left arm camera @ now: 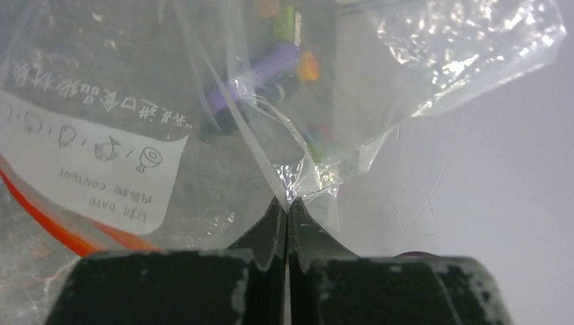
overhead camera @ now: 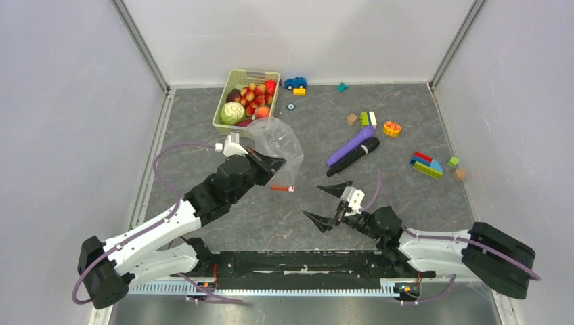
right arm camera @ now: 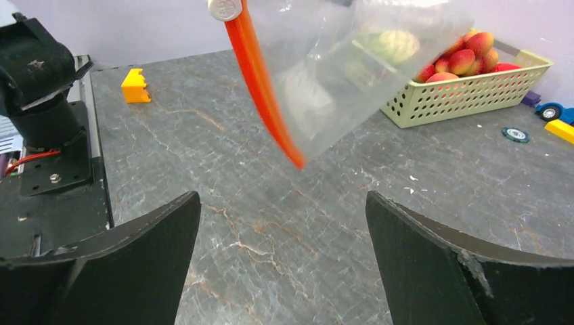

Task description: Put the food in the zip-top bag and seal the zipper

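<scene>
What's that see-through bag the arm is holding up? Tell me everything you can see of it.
The zip-top bag is clear, crinkly, glossy plastic with an orange-red zipper strip, a white slider at one end, and a white printed label. It hangs lifted off the table, near the green basket, looking empty. Only the left gripper touches it, jaws shut on a pinch of film.

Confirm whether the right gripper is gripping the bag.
No, the right gripper stands open and empty, while the zip-top bag hangs ahead of it, untouched.
</scene>
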Controlling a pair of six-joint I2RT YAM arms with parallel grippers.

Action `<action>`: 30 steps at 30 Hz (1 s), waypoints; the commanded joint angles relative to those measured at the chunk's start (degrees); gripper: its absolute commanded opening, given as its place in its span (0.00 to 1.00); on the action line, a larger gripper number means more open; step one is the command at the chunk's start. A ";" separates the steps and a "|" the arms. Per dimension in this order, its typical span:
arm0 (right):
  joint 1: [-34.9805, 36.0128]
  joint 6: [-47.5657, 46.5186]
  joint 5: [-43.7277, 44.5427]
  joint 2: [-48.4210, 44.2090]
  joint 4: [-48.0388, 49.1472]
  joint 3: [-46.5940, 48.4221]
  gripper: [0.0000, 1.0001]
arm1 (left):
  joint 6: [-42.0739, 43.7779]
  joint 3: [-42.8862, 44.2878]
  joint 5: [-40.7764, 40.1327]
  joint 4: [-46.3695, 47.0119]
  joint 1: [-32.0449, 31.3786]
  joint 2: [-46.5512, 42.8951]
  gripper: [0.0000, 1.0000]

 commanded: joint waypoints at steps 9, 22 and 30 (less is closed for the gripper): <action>5.36 -1.12 15.34 13.94 30.41 0.81 0.98 | -10.10 6.29 -11.81 -0.75 -11.32 5.31 0.02; 5.78 -0.80 20.80 22.58 37.71 4.54 0.98 | -12.36 5.83 -15.84 -0.49 -16.96 5.54 0.02; 5.78 -1.57 24.57 26.62 43.92 6.71 0.92 | -13.42 4.41 -16.77 -0.23 -17.46 4.49 0.02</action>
